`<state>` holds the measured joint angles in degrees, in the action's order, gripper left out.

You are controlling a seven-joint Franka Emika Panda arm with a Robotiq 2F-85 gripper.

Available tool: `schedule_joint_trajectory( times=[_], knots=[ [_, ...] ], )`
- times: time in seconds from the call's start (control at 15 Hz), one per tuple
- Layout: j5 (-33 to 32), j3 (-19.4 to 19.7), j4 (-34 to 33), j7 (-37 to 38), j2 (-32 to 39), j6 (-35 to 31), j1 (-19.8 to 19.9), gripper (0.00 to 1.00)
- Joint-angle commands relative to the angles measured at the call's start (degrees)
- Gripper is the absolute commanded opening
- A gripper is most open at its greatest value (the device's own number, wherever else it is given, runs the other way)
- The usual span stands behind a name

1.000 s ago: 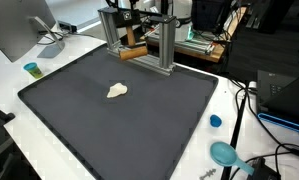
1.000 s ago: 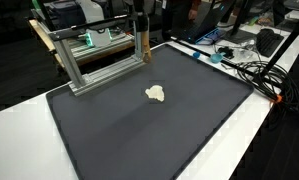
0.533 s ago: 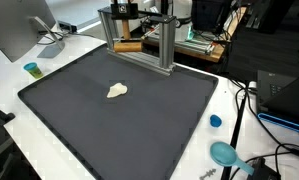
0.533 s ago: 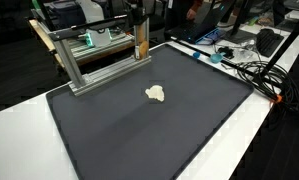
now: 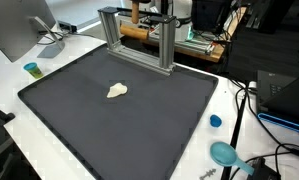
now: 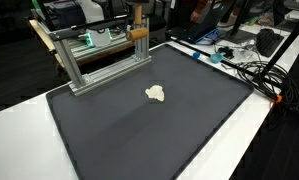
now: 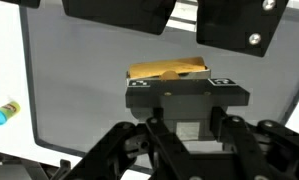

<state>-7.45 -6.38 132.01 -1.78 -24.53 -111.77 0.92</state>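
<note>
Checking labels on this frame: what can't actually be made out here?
- Wrist view: part of the wooden block is hidden behind the gripper.
- Both exterior views: the gripper's hold is out of frame.
- In an exterior view: the pale lump on the mat is too small to identify.

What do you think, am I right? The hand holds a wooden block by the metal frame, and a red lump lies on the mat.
Not quite: the lump on the mat is cream-white, not red, as both exterior views show. The hand does hold a wooden block by the metal frame.
</note>
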Motion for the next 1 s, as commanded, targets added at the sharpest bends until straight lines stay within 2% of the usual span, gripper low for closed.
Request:
schedule_joint_trajectory(
  times=[0.0, 0.07, 0.13, 0.67, 0.93],
  knots=[
    [-0.6, 0.5, 0.1, 2.6, 0.1, 0.6, -1.4, 0.46],
    [-0.6, 0.1, 0.5, 3.8, 0.1, 0.6, -1.7, 0.46],
    [-0.6, -0.1, 0.9, 4.5, 0.1, 0.6, -1.8, 0.21],
    [4.5, 7.0, 4.7, -3.6, -0.3, -3.5, -1.4, 0.21],
    [3.3, 7.8, 7.0, -3.7, -3.7, -3.5, -0.9, 0.21]
  ],
)
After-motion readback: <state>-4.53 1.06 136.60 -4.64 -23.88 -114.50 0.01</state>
